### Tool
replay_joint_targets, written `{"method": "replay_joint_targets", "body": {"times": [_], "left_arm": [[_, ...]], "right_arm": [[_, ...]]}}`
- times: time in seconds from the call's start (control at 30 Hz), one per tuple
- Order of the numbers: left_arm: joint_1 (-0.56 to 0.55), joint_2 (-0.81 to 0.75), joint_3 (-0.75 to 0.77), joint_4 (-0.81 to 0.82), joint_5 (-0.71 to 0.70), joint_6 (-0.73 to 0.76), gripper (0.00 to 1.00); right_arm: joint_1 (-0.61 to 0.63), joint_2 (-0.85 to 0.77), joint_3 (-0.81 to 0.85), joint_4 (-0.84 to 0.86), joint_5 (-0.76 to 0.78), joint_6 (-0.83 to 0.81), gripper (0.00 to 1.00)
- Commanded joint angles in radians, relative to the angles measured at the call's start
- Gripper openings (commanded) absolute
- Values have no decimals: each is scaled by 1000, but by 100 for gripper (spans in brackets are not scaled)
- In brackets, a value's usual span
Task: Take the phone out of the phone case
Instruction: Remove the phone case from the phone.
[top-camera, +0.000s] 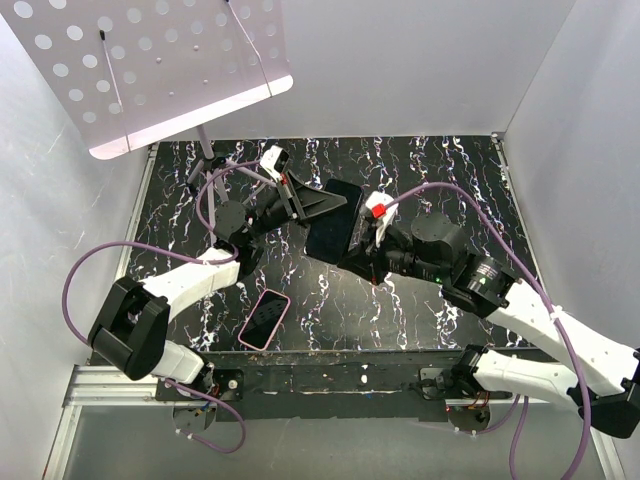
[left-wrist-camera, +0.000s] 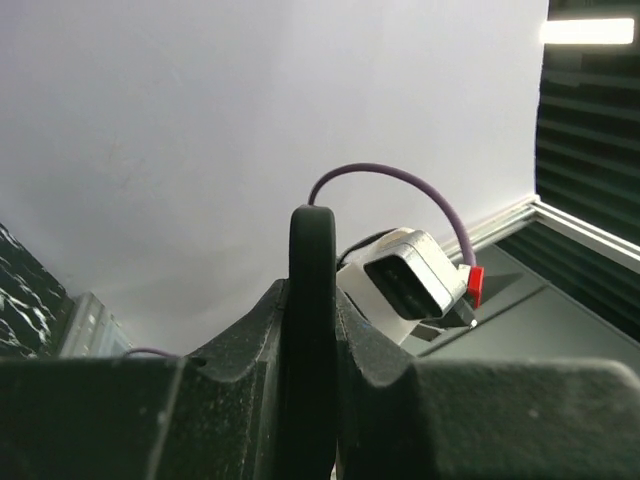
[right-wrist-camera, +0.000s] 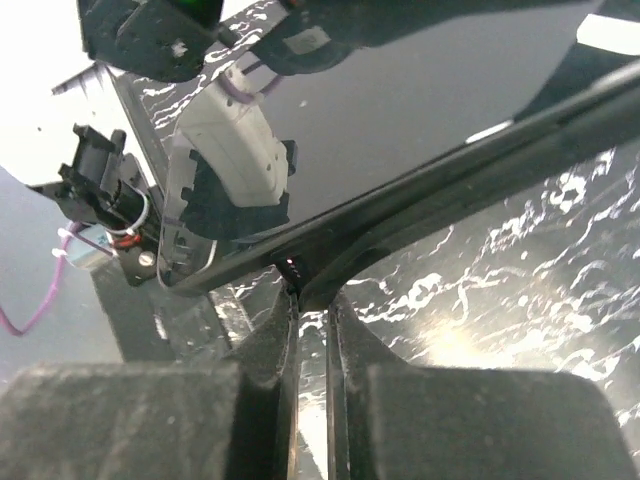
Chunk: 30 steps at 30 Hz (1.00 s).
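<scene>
The black phone (top-camera: 335, 232) hangs mid-air. The left gripper (top-camera: 334, 201) pinches an edge with tight jaws so it cannot fall. The pink phone case (top-camera: 264, 318) lies near-left on the tabletop (top-camera: 440, 175).

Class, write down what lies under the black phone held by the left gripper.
Under the black phone the right wrist view shows only marbled table. From above, the phone itself covers the patch directly beneath, so that is unseen.
</scene>
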Motion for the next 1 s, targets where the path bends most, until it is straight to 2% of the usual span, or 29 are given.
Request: {"method": "replay_joint_targets", "body": {"times": [0.0, 0.03, 0.07, 0.1, 0.17, 0.2, 0.33, 0.5, 0.6, 0.9, 0.97], "left_arm": [[-29, -65, 37, -68, -43, 72, 0], [-31, -94, 37, -134, -61, 171, 0], [-31, -121, 36, -192, -90, 245, 0], [-31, -153, 36, -267, -118, 325, 0], [-31, -212, 30, -374, -202, 439, 0], [-31, -233, 23, -395, -250, 474, 0], [-26, -246, 25, -406, -284, 510, 0], [-25, -230, 13, -359, -282, 459, 0], [-26, -234, 3, -348, -289, 442, 0], [-26, -241, -13, -330, -292, 407, 0], [-26, -238, -18, -319, -290, 398, 0]], "right_arm": [[-22, 42, 110, -218, 272, 236, 15], [-22, 31, 104, -247, 237, 296, 24], [-22, 16, 95, -261, 182, 350, 37], [-22, -4, 88, -279, 118, 395, 43], [-22, -53, 70, -283, 59, 473, 71], [-22, -82, 61, -274, 41, 510, 75], [-37, -159, 58, -223, -28, 572, 75], [-74, -127, 87, -54, -217, 657, 53], [-103, -95, 96, -14, -237, 697, 46], [-185, -47, 33, 93, -299, 768, 45], [-189, -34, 24, 127, -317, 788, 41]]}}
